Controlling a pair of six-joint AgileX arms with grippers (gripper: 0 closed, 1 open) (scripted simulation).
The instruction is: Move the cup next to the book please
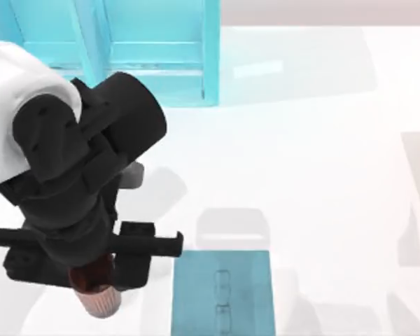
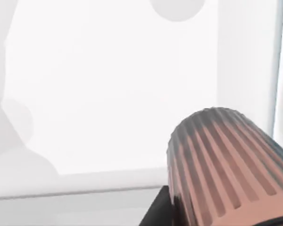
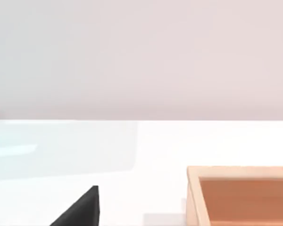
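White table [image 1: 322, 161] lying bare around you; your left gripper [image 1: 94, 283] is clamping the cup [image 1: 98, 297] just left of the book [image 1: 224, 294]. Lower it upright, beside the cover.

Open table [image 1: 315, 161]: the wide white middle and right of the table lie bare, and I could pass there freely.
Back left: the big light-blue shelf unit [image 1: 150, 49] stands along the far edge and blocks that corner.
Near edge, middle: the book [image 1: 224, 294] lies flat; it is low, so only a low sweep would meet it.
Gap beside the book: a narrow strip of bare table lies between the book's left edge and the cup [image 1: 98, 287] in my left gripper [image 1: 101, 283], which sits just left of the book.
My own left arm: its bulk hangs over the table's left side.
Right wrist view: a wooden tray [image 3: 240, 195] stands on the table.
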